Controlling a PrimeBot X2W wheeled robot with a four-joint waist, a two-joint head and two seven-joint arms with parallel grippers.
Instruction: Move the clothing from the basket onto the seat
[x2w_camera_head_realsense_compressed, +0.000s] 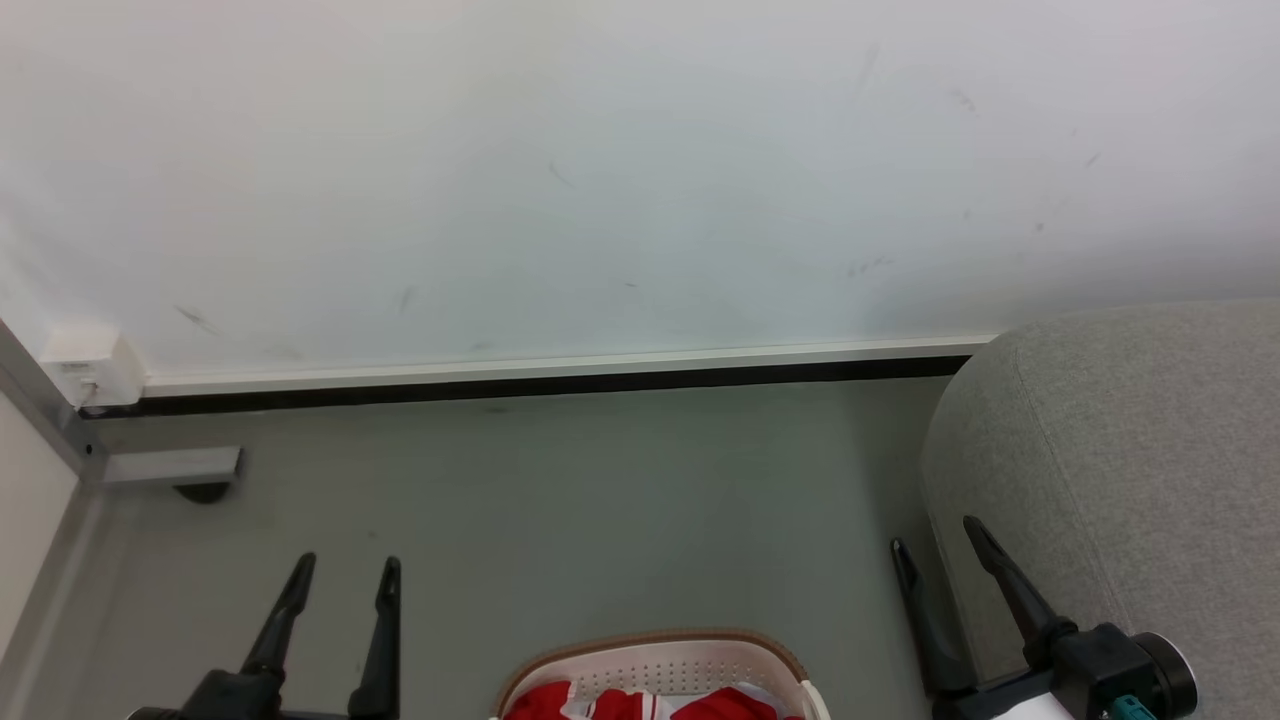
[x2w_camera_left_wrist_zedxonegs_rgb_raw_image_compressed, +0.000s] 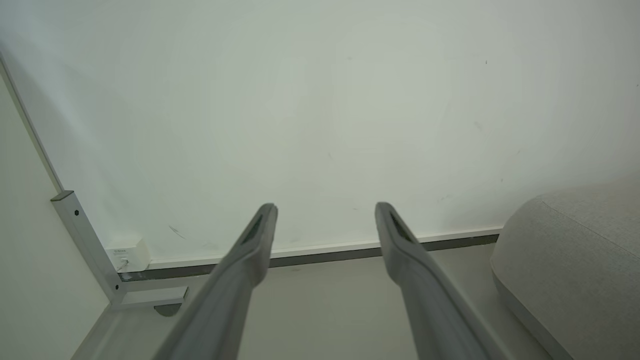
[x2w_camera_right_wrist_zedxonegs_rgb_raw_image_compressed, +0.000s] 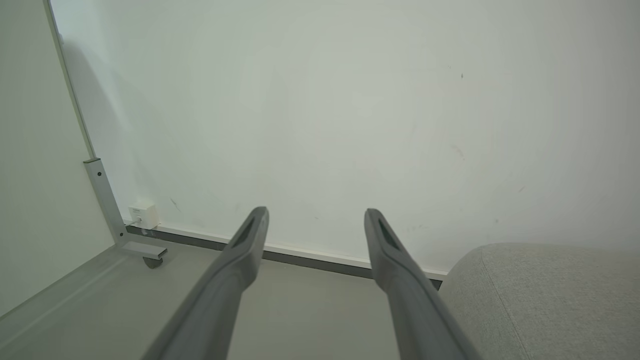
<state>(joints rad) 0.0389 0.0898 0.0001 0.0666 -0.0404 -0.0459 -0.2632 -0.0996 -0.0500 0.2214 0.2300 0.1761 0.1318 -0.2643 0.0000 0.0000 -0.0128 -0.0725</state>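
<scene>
While the left gripper (x2w_camera_head_realsense_compressed: 348, 565) and right gripper (x2w_camera_head_realsense_compressed: 934, 535) hang spread and empty, the clothing (x2w_camera_head_realsense_compressed: 640, 705) lies in the basket (x2w_camera_head_realsense_compressed: 650, 638); the first pick appears pending and calls for lowering a gripper onto the fabric.

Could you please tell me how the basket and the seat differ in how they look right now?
The basket is white perforated plastic with a brown rim; the seat is grey woven fabric. The basket holds red clothing; the seat's visible top is bare. The seat looks far bigger than the basket. Both stand on the grey floor.
</scene>
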